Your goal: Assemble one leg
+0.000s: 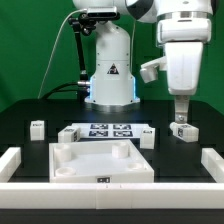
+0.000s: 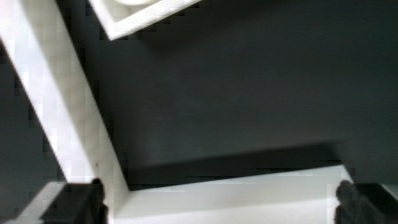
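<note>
The leg (image 1: 182,129) stands on the dark bench (image 1: 45,108) at about three o'clock from the marker board (image 1: 105,130) in the exterior view, well apart from the panel (image 1: 100,160), which lies at the board's six o'clock. The end effector (image 1: 182,112) hangs over the right side of the white frame, with the tips well above the bench.

In the wrist view the end effector (image 2: 221,205) is spread wide, one fingertip (image 2: 71,205) in each lower corner and nothing pinched. A pale surface (image 2: 231,182) fills the gap between them. It is probably the top of the white frame's right side, but the picture is too blurred to be sure.

The step in hand looks like the approach to the leg just beside the marker board, at its three o'clock. To do it well:
- Centre the leg between the fingers before going lower, so that both pads meet it together and it does not tip.
- Come down straight and far enough to grip the body, not just the top edge.
- Close on two flat opposite faces.
- Lift vertically before carrying it toward the panel.

Another leg (image 1: 37,127) sits at the board's nine o'clock. It and the leg farther out at three o'clock are clear of the descent.
</note>
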